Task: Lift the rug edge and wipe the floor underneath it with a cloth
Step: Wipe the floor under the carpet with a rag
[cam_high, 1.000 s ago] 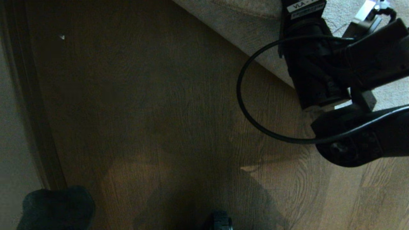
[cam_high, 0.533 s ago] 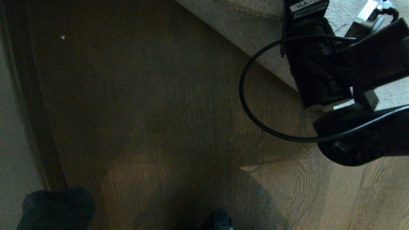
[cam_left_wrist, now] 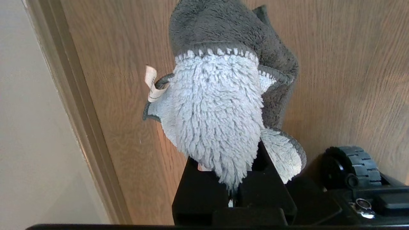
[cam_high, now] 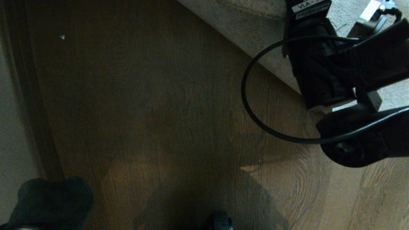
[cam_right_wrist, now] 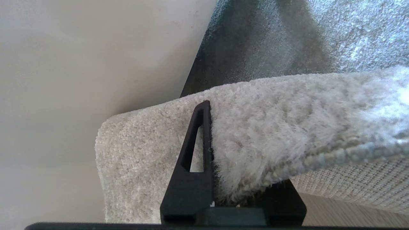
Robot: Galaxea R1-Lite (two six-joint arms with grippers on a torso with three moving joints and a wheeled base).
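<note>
Dark wood floor (cam_high: 153,105) is lying exposed beside the rug edge (cam_right_wrist: 255,134), which the right gripper (cam_right_wrist: 236,195) is pinching at its corner. Left gripper (cam_left_wrist: 235,195) is clamping the cloth (cam_left_wrist: 217,111) near the skirting. Rug looks floppy and heavy, so I'd grip deep.

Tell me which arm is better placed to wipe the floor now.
Probably the left: its gripper holds the cloth over bare floor. The right gripper is busy, clamped on the raised rug edge.
</note>
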